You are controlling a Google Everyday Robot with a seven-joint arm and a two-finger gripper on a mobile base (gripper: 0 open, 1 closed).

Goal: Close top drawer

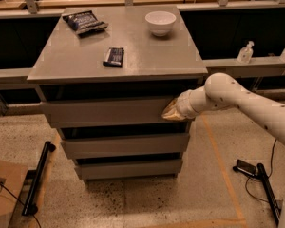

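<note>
The top drawer (104, 112) is the widest grey front of three, just under the grey cabinet top (147, 56). It stands slightly forward of the cabinet, with a dark gap above it. My gripper (170, 111), at the end of a white arm coming in from the right, is against the right end of the drawer's front panel. Two narrower drawer fronts (126, 145) sit below it.
On the cabinet top lie a white bowl (160, 22), a dark snack bar (114, 56) and a dark chip bag (84, 21). A black stand (37, 177) and a cardboard box (2, 194) are on the floor at left, cables and a device (249, 169) at right.
</note>
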